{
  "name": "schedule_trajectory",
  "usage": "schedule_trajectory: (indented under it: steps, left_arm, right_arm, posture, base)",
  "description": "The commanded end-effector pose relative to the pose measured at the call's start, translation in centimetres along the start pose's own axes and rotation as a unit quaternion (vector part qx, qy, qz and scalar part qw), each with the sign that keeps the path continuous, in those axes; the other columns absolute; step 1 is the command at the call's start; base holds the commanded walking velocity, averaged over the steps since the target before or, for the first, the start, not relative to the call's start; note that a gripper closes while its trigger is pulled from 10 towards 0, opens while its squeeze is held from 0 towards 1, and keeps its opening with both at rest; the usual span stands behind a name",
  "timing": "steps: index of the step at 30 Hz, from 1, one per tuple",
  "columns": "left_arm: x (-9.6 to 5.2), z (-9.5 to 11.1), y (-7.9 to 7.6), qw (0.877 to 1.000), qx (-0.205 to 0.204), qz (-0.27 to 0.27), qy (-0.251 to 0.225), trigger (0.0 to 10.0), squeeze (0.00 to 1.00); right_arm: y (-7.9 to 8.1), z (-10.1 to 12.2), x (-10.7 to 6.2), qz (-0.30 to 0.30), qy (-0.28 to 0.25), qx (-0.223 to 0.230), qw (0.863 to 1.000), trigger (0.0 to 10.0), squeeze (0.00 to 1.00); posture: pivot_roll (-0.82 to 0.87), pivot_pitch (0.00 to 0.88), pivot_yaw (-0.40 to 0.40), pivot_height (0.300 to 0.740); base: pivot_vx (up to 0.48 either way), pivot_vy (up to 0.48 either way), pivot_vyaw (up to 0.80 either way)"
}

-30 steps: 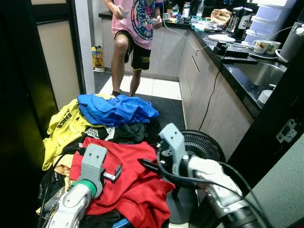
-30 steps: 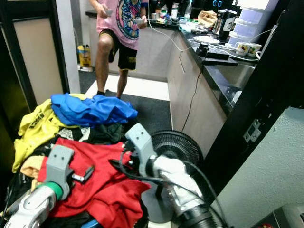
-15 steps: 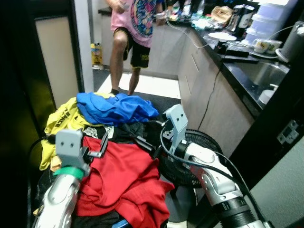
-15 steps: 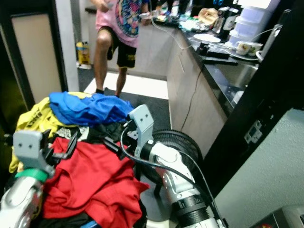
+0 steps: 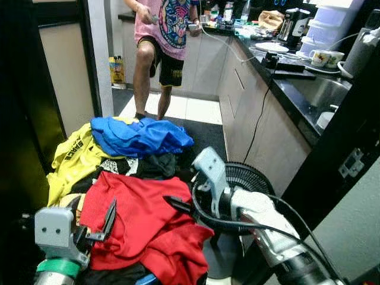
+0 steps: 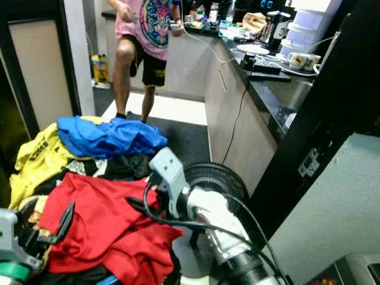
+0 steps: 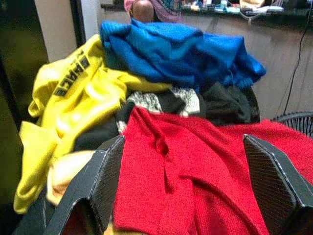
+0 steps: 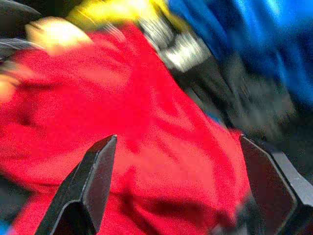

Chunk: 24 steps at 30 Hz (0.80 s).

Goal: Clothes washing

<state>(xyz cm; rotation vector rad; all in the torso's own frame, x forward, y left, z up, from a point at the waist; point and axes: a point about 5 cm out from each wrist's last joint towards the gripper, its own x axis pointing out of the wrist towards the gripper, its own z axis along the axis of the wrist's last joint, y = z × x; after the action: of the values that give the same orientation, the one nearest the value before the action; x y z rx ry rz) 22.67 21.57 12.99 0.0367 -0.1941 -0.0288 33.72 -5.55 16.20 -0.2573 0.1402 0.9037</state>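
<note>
A heap of clothes lies before me: a red garment on the near side, a blue one on top at the back, a yellow one on the left and black pieces between them. My left gripper hangs low at the heap's near left edge, open, its fingers spread wide in front of the red cloth with nothing between them. My right gripper hovers over the right part of the red garment, open and empty; that wrist view is blurred.
A black floor fan stands just right of the heap, under my right arm. A person stands at the back by the kitchen counter, which runs along the right with cups and a kettle. A dark door frame borders the left.
My left gripper has dropped back from above the red garment to the heap's lower left edge. My right gripper has come down and nearer, over the red cloth. The camera shifted slightly.
</note>
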Motion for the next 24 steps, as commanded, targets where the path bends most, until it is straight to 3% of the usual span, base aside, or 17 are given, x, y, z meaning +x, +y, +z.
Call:
schedule_trajectory:
  steps: [1, 8, 24]
  left_arm:
    - [-0.1, -0.6, -0.4, 1.0, 0.007, -0.006, 0.016, 10.0, 0.0]
    - [0.4, -0.8, -1.5, 1.0, -0.003, -0.024, 0.014, 10.0, 0.0]
    - [2.4, -1.5, -2.6, 0.999, -0.003, -0.034, 0.022, 10.0, 0.0]
  right_arm:
    - [-0.3, -0.3, 0.5, -0.024, 0.016, 0.001, 1.0, 10.0, 1.0]
    - [-0.1, -0.5, 2.0, -0.048, 0.024, 0.016, 0.998, 10.0, 1.0]
    - [-1.3, -2.6, 1.2, -0.064, 0.061, 0.019, 0.996, 10.0, 1.0]
  posture:
    - [0.0, 0.0, -0.081, 0.74]
    - [0.0, 0.029, -0.089, 0.74]
    - [-0.05, 0.042, -0.023, 0.74]
  base:
    - [0.0, 0.0, 0.0]
    - [0.0, 0.0, 0.0]
    - [0.0, 0.0, 0.0]
